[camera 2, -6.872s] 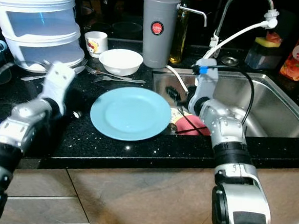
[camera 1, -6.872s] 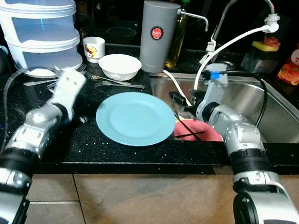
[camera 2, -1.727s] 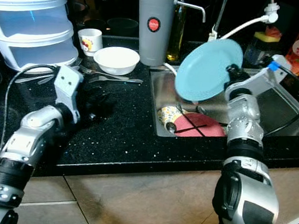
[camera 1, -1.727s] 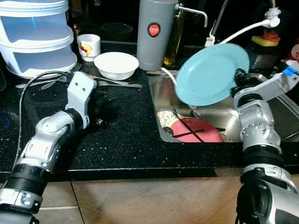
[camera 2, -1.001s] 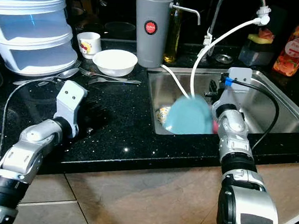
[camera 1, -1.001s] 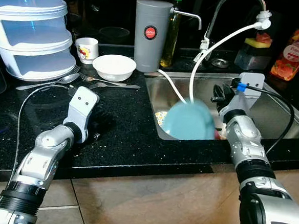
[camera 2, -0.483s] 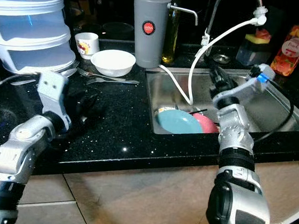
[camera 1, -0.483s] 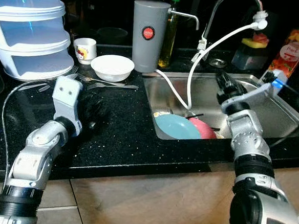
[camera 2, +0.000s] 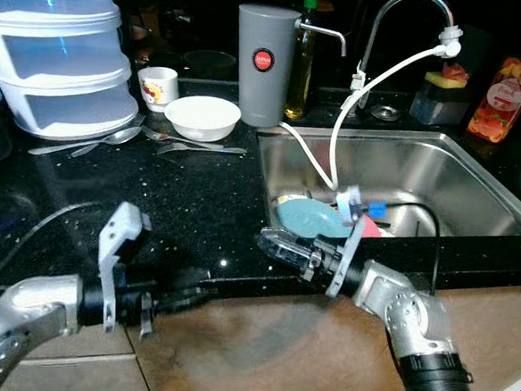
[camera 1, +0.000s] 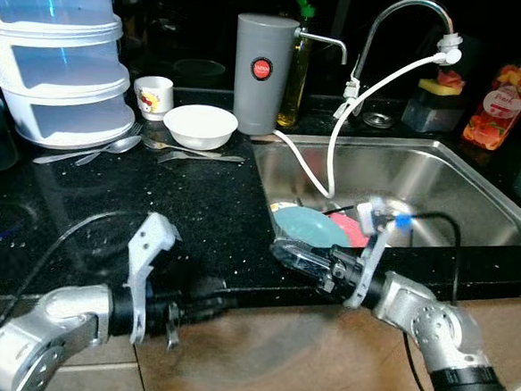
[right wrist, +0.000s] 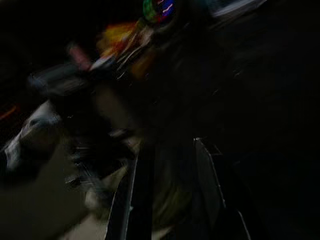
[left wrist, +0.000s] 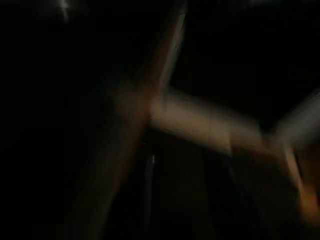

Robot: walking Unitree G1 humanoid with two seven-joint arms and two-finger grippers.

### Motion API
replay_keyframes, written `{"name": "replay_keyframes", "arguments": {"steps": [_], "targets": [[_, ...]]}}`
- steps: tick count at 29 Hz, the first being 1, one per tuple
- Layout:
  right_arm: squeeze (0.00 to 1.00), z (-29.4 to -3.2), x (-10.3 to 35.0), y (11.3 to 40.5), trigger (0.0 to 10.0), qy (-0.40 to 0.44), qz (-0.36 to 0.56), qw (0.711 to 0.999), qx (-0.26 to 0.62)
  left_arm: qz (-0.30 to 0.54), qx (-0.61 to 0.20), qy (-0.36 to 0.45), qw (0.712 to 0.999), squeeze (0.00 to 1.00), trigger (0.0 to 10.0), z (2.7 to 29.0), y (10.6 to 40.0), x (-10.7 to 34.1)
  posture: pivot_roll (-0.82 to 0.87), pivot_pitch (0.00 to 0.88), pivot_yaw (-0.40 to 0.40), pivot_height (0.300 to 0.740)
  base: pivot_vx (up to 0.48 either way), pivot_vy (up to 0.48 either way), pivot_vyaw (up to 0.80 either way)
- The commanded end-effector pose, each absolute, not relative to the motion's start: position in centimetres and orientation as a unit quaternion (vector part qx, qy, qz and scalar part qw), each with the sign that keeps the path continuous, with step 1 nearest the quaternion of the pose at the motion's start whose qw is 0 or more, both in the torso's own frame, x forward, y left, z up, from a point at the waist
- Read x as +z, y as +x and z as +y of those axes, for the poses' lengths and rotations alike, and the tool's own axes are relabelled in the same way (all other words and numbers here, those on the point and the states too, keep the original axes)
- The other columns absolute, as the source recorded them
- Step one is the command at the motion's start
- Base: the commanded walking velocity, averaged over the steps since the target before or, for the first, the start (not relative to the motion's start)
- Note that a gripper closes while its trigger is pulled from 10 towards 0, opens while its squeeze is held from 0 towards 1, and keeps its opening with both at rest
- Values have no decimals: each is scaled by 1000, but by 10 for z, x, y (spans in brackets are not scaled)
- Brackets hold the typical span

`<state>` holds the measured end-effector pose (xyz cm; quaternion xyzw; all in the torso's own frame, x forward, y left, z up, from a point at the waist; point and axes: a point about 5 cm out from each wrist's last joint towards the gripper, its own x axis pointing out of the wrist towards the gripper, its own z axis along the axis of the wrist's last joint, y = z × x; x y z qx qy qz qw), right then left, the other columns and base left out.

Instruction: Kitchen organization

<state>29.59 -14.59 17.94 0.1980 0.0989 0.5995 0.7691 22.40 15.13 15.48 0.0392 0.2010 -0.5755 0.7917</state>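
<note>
A light blue plate (camera 1: 305, 224) lies in the steel sink (camera 1: 440, 186), partly over a pink plate (camera 1: 350, 225). My right gripper (camera 1: 276, 248) is low at the counter's front edge, just in front of the sink's left corner. It points left and holds nothing; its black fingers (right wrist: 134, 200) stand apart in the right wrist view. My left gripper (camera 1: 219, 300) is low at the counter's front edge in shadow. The left wrist view is dark and blurred.
On the black counter (camera 1: 196, 218) stand a white bowl (camera 1: 199, 125), a cup (camera 1: 153, 96), a grey canister (camera 1: 262, 74) and stacked clear containers (camera 1: 60, 56); cutlery (camera 1: 192, 155) lies there too. A faucet (camera 1: 407, 18) with a white hose (camera 1: 335, 147) arches over the sink; a soap bottle (camera 1: 500, 91) stands behind.
The right gripper carried the blue plate from the counter to the sink and let it go. Since then both arms have dropped to the counter's front edge. The camera has shifted.
</note>
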Motion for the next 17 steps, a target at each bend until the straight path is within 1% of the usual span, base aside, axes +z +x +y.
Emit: {"name": "replay_keyframes", "arguments": {"steps": [1, 3, 6, 7, 9, 11, 12, 14, 15, 16, 17], "targets": [[0, -145, 164, 290, 10000, 200, 146, 764, 596, 229, -578, 51, 782, 0, 10000, 152, 220, 148, 76, 36, -35, 740, 0, 0, 0], [0, -145, 153, 280, 10000, 193, 185, 751, 604, 258, -567, 67, 780, 0, 10000, 158, 215, 136, 77, 43, -37, 740, 0, 0, 0], [0, -146, 137, 271, 10000, 184, 223, 740, 607, 262, -552, 82, 788, 0, 10000, 157, 213, 124, 79, 44, -37, 740, 0, 0, 0], [0, -146, 133, 269, 10000, 184, 230, 738, 607, 260, -548, 80, 791, 0, 10000, 155, 213, 122, 79, 44, -37, 740, 0, 0, 0], [0, -145, 126, 264, 10000, 186, 243, 730, 611, 264, -550, 69, 789, 0, 10000, 151, 210, 117, 80, 47, -39, 740, 0, 0, 0], [0, -145, 115, 255, 10000, 175, 270, 716, 619, 291, -557, 84, 773, 0, 10000, 150, 202, 106, 80, 47, -39, 740, 0, 0, 0], [0, -144, 106, 251, 10000, 164, 289, 713, 618, 315, -559, 101, 760, 0, 10000, 152, 196, 96, 80, 49, -39, 740, 0, 0, 0], [0, -145, 90, 246, 10000, 136, 321, 715, 606, 349, -557, 122, 744, 0, 10000, 155, 187, 81, 81, 50, -37, 740, 0, 0, 0], [0, -145, 90, 246, 10000, 136, 321, 715, 606, 349, -557, 122, 744, 0, 10000, 155, 187, 81, 81, 50, -37, 740, 0, 0, 0], [0, -148, 70, 239, 10000, 107, 362, 713, 591, 372, -554, 126, 734, 0, 10000, 156, 178, 67, 79, 52, -35, 740, 0, 0, 0], [0, -149, 61, 235, 10000, 102, 379, 711, 583, 380, -548, 123, 735, 0, 10000, 156, 175, 61, 79, 52, -35, 740, 0, 0, 0]]}}
